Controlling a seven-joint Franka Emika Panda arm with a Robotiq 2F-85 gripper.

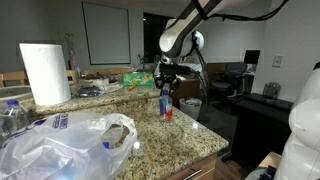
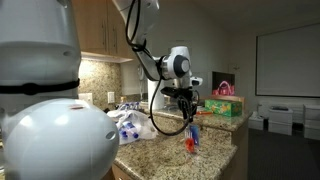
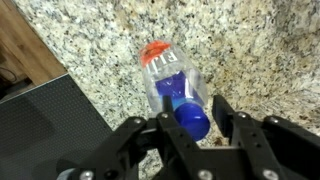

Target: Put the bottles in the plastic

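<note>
A clear bottle (image 3: 172,80) with a blue cap and an orange base stands upright on the granite counter. It also shows in both exterior views (image 1: 164,103) (image 2: 191,138). My gripper (image 3: 195,115) hangs straight above it (image 1: 165,82) (image 2: 186,112), open, with one finger on each side of the cap. A gap shows beside the cap. A crumpled clear plastic bag (image 1: 70,140) lies on the counter near the front and also shows in an exterior view (image 2: 130,126). Another clear bottle (image 1: 12,115) lies at the bag's far side.
A paper towel roll (image 1: 45,72) stands at the back of the counter. A green box (image 1: 140,77) and a pink handbag (image 2: 225,90) stand behind the bottle. The counter edge (image 1: 215,135) drops off close to the bottle. A dark mesh surface (image 3: 50,130) lies below the counter.
</note>
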